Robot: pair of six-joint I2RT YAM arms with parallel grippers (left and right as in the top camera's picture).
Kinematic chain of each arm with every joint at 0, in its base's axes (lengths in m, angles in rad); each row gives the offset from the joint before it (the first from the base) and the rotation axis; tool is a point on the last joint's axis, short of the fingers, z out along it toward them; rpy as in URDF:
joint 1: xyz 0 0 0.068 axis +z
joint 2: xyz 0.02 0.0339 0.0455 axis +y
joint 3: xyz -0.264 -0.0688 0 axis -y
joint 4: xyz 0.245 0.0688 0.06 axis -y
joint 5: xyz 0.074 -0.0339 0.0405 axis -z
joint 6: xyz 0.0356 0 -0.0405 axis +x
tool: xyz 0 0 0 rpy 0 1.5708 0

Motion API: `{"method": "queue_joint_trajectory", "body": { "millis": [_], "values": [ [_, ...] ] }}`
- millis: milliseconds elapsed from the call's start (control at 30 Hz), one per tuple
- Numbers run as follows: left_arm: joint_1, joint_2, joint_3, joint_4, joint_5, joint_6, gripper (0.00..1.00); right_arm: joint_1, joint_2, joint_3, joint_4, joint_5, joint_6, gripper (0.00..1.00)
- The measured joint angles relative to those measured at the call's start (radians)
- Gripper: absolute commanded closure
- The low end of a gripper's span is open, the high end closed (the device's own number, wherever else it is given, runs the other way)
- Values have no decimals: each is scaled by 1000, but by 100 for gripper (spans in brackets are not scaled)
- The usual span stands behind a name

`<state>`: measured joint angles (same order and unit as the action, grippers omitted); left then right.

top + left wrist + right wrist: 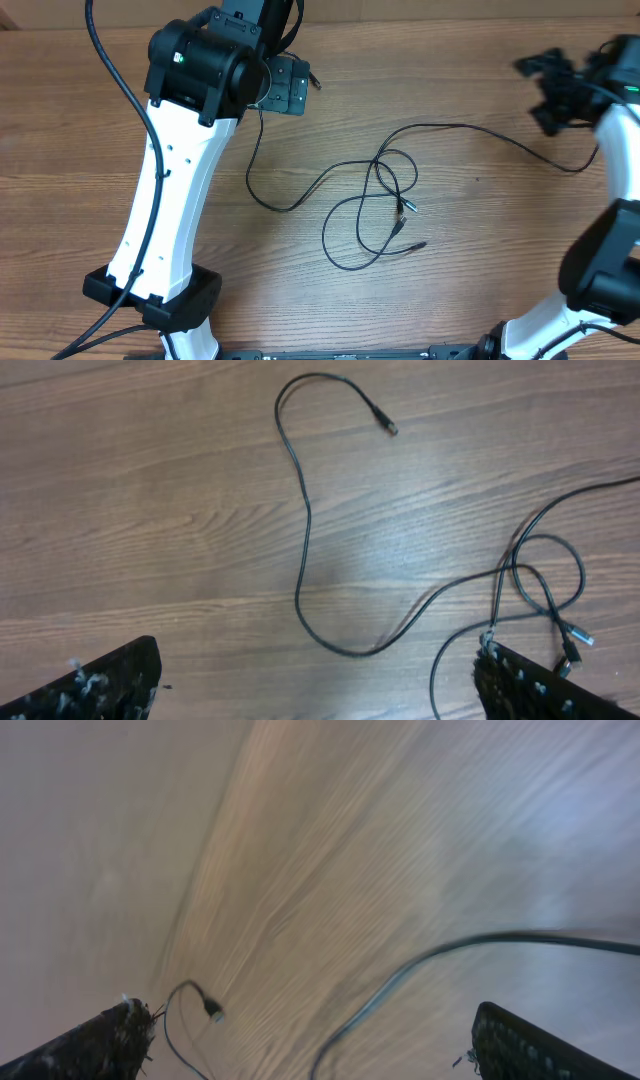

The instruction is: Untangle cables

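Cables lay on the wooden bench, near its middle, as thin black cords crossing in a few loose loops. Two small plug ends sat just below the loops. One strand ran left, then up toward the left gripper; the left wrist view showed its plug lying free on the wood. Another strand arced right and ran on under the right arm.

Left gripper: fingers wide apart, clamped on nothing, above the bench.

Right gripper: at the far right edge, well apart from the loops. Right wrist view was blurred; fingers stood wide apart, with one cord crossing the bench beyond them, not gripped.
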<state>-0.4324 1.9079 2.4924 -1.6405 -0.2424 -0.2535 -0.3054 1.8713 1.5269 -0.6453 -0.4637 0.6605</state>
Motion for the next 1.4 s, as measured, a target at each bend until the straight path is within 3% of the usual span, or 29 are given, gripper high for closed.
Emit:
{"method": "queue_joint_trajectory", "body": {
  "millis": [400, 900, 933, 967, 1000, 1400],
  "values": [
    [0, 0, 0, -30, 0, 0, 0, 435, 30, -42, 58, 284, 62, 0],
    [0, 0, 0, -47, 0, 3, 0, 515, 242, -44, 57, 394, 88, 2],
    [0, 0, 0, -46, 0, 3, 0, 515, 241, -43, 67, 393, 87, 13],
    [0, 0, 0, -48, 0, 3, 0, 516, 242, -43, 69, 394, 82, 48],
    [0, 0, 0, -47, 0, 3, 0, 516, 248, -43, 68, 393, 84, 96],
    [0, 0, 0, -47, 0, 3, 0, 513, 272, -33, 97, 351, 33, 96]
  ]
}}
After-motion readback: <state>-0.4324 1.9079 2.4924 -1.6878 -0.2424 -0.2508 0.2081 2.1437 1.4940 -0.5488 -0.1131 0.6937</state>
